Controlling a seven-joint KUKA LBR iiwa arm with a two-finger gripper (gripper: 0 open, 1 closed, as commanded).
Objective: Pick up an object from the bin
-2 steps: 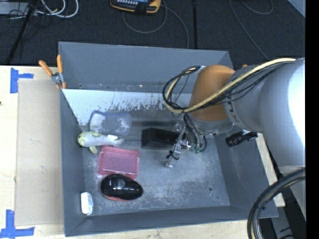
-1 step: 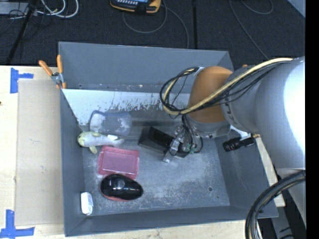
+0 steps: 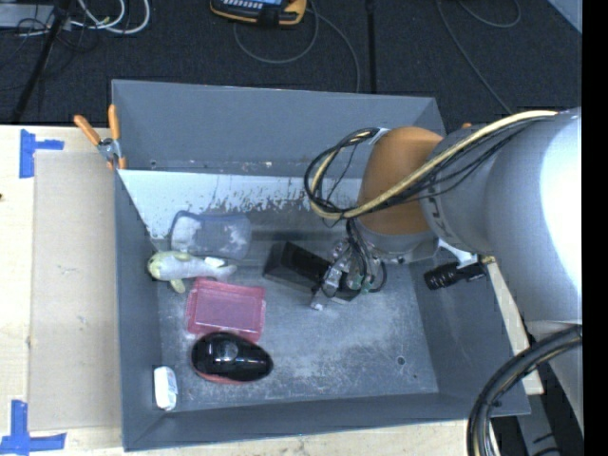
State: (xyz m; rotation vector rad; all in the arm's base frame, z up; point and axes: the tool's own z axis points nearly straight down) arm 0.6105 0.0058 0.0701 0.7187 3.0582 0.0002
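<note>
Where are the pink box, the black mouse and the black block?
pink box [image 3: 226,310], camera view, middle of its top.
black mouse [image 3: 230,357], camera view, middle of its back.
black block [image 3: 293,263], camera view, its top face.

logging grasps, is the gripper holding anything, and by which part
Cannot tell. The gripper sits low at the right end of a black flat block in the middle of the bin, but no hold on it is visible.

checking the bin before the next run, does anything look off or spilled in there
Nothing looks spilled or broken. The bin floor is scuffed pale, which reads as wear. The black box lies askew beside the tool; the pink block and black mouse lie loose to the left.
</note>
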